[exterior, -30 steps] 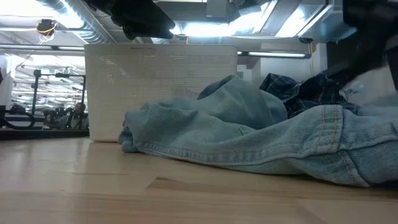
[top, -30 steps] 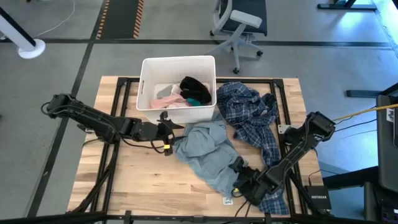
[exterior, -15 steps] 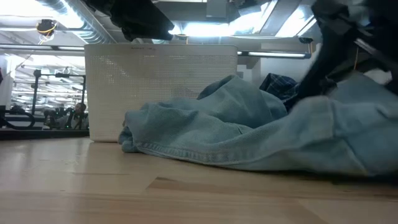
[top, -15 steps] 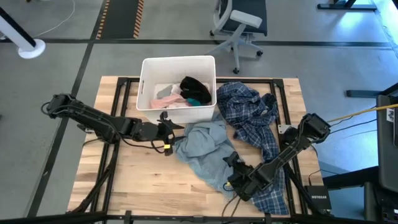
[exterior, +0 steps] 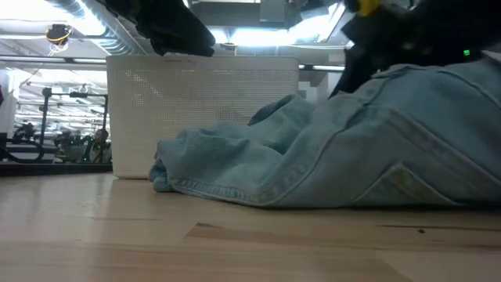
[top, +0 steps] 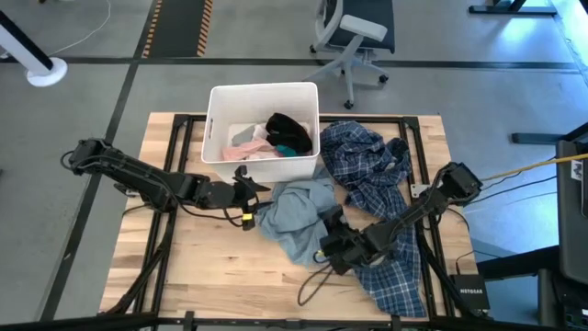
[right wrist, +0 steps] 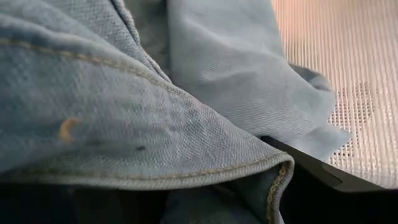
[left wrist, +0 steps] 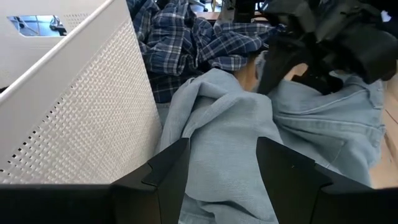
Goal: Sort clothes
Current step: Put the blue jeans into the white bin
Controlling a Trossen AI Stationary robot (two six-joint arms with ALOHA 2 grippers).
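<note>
The grey-blue top (top: 296, 213) lies crumpled on the table's middle, in front of the white bin (top: 215, 138). It also shows in the low view (exterior: 329, 164). The plaid shirt (top: 372, 175) lies on the table to its right, with a tail running to the near edge. Pink, teal and black pieces (top: 271, 138) lie in the bin. My right gripper (top: 327, 246) is at the top's near right end, part open with the cloth between its fingers. My left gripper (top: 243, 196) hovers open beside the top's left edge, its fingers (left wrist: 168, 177) above the cloth. My right gripper holds the grey-blue top by its hemmed near right end (right wrist: 273, 169). The cloth drapes over the fingers and hides the place of contact. That end is raised off the table (exterior: 423, 102), while the top's left part (exterior: 203, 168) rests on the wood.
The white bin stands at the far middle of the table. A loose cable (top: 310, 285) loops on the wood near the front edge. Bare wood (top: 202, 267) lies at the near left. An office chair (top: 354, 32) stands beyond the table.
My right gripper has gone toward the table's far edge and a little toward the left edge, taking the top's near right end with it. That end has lifted and bunched over toward the top's middle, uncovering the plaid tail. The top's left part has stayed.
</note>
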